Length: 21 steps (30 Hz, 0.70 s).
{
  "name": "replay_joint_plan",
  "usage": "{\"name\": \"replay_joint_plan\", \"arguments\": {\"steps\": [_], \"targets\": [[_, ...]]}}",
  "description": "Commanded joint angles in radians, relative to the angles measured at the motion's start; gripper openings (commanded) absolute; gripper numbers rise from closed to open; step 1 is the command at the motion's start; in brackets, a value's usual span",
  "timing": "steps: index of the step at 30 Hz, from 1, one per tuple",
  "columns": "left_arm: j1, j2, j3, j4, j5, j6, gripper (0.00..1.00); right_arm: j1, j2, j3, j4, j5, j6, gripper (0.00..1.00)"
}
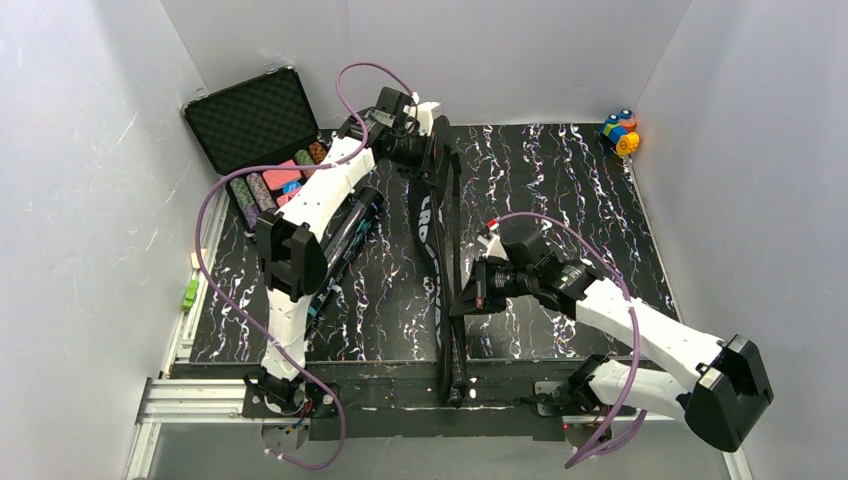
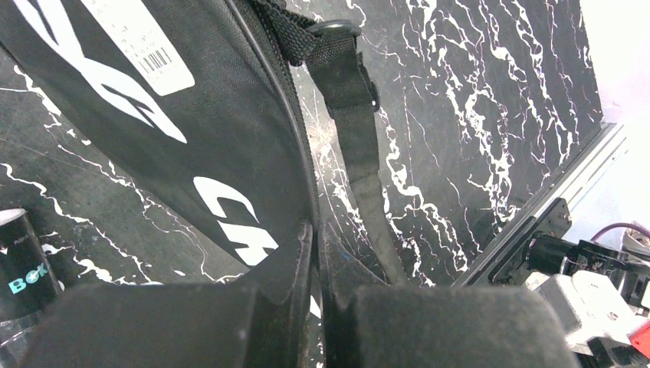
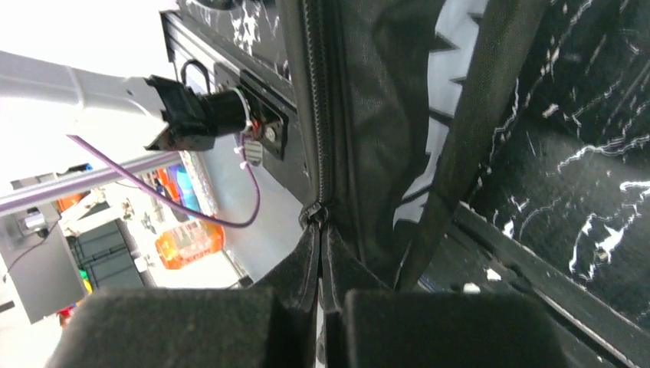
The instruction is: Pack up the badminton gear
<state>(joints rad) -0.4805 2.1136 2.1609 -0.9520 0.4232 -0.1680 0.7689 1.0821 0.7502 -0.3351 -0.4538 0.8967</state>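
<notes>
- Across the whole floor of the white-walled cell: table with a black, white-veined top, both arms bolted at its near edge.
- Down the middle of that top, from the far side to the near edge: big black racket bag, standing on its thin edge, white lettering on the face turned toward the left arm; zipped rim seen close up in the right wrist view.
- At the far left corner: black foam-lined case, lid open and upright, rows of coloured poker chips in the lower half.
- Left of the bag, lying flat and slanted, partly under the left arm: long dark tube, apart from the bag; one end just visible at the left wrist view's edge.
- At the bag's far end: left gripper, jaws pressed together on the bag's rim, a black webbing strap hanging just beside it.
- Nearer the front, on the bag's right side: right gripper, jaws pinched tight on the zipped rim, right at the zip slider.
- In the far right corner, well apart from everything else: small colourful toy blocks.
</notes>
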Motion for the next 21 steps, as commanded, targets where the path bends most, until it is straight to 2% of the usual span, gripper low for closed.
{"name": "replay_joint_plan", "arguments": {"steps": [1, 8, 17, 18, 19, 21], "targets": [[0.028, -0.002, 0.068, 0.109, -0.075, 0.036, 0.0, 0.039, -0.07, -0.029, -0.138, -0.1, -0.025, 0.01], [0.028, 0.009, 0.11, 0.104, -0.08, 0.048, 0.0, 0.058, -0.186, -0.089, -0.248, -0.074, -0.012, 0.01], [0.028, 0.009, 0.086, 0.101, -0.052, 0.041, 0.02, 0.067, -0.285, -0.133, -0.288, -0.059, 0.027, 0.01], [0.028, 0.003, 0.076, 0.102, -0.043, 0.042, 0.1, 0.067, -0.283, -0.12, -0.294, -0.054, 0.023, 0.01], [0.028, -0.004, 0.066, 0.102, -0.033, 0.046, 0.23, 0.067, -0.278, -0.107, -0.305, -0.045, 0.016, 0.01], [0.028, -0.02, 0.053, 0.089, -0.012, 0.058, 0.56, 0.067, -0.271, -0.082, -0.33, -0.027, 0.002, 0.01]]}}
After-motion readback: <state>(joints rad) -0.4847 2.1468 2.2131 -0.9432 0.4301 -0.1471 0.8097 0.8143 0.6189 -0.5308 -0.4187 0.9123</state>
